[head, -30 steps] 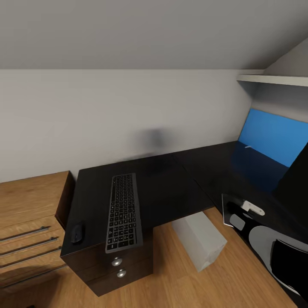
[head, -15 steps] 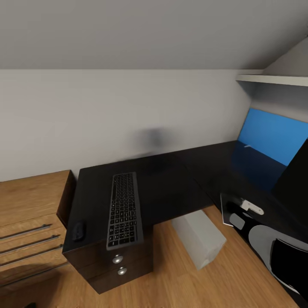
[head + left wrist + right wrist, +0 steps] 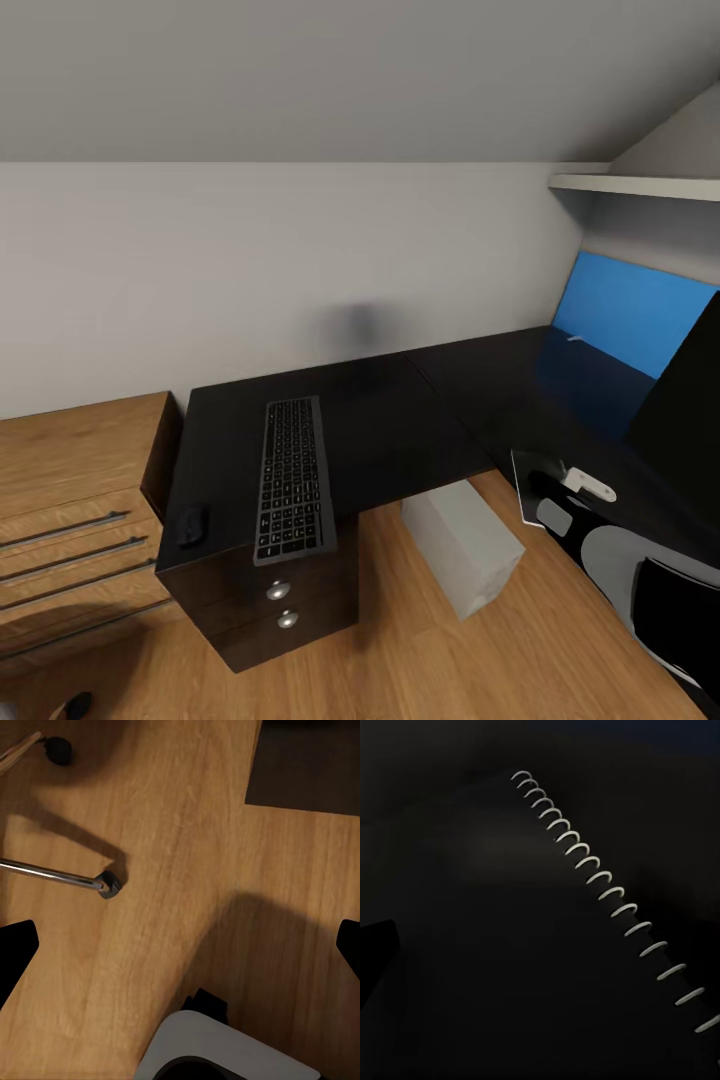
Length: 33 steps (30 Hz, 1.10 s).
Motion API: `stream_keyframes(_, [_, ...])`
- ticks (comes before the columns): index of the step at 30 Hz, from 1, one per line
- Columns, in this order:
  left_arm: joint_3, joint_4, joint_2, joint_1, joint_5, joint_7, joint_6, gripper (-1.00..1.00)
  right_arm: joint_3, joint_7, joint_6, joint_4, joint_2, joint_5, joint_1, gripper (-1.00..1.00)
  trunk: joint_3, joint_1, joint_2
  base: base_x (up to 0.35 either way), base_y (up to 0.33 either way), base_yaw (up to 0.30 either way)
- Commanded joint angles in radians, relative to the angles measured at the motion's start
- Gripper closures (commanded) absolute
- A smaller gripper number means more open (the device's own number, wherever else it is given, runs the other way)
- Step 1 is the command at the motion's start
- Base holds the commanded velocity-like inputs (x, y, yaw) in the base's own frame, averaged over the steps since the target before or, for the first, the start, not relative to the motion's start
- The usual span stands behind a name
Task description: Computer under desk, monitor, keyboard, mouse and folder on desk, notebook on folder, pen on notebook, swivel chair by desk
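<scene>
Head view evenly lit, soft flat light, no clear source. Blurry dark smudge of shadow on wall (image 3: 352,325) above desk (image 3: 400,420). Desk top so black it eats detail; faint blue sheen near blue back panel (image 3: 630,310). Straight lines bow toward edges, wide-angle look. Left wrist view warm, broad soft shadows across wooden floor (image 3: 187,870). Right wrist view nearly black, just pale spiral coil (image 3: 600,877) catching light.
</scene>
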Motion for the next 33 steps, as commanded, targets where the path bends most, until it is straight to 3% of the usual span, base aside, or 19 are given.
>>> stream_keyframes(1, [-0.002,-0.001,0.001,0.000,0.009,0.003,-0.004,-1.00,-0.021,-0.003,0.004,-0.001,0.000,-0.026,0.006,-1.00,-0.001,0.000,0.000,-0.002,0.000,0.000])
stream_keyframes(13, [-0.002,-0.001,0.001,0.000,0.009,0.003,-0.004,-1.00,-0.021,-0.006,0.004,-0.001,0.000,-0.025,0.006,-1.00,-0.001,0.000,0.000,-0.038,0.111,0.000])
stream_keyframes(33, [-0.003,-0.001,0.000,0.000,0.008,0.003,-0.002,-1.00,-0.021,-0.006,0.004,-0.001,0.000,-0.025,0.006,-1.00,-0.001,0.000,0.000,-0.002,0.007,0.000])
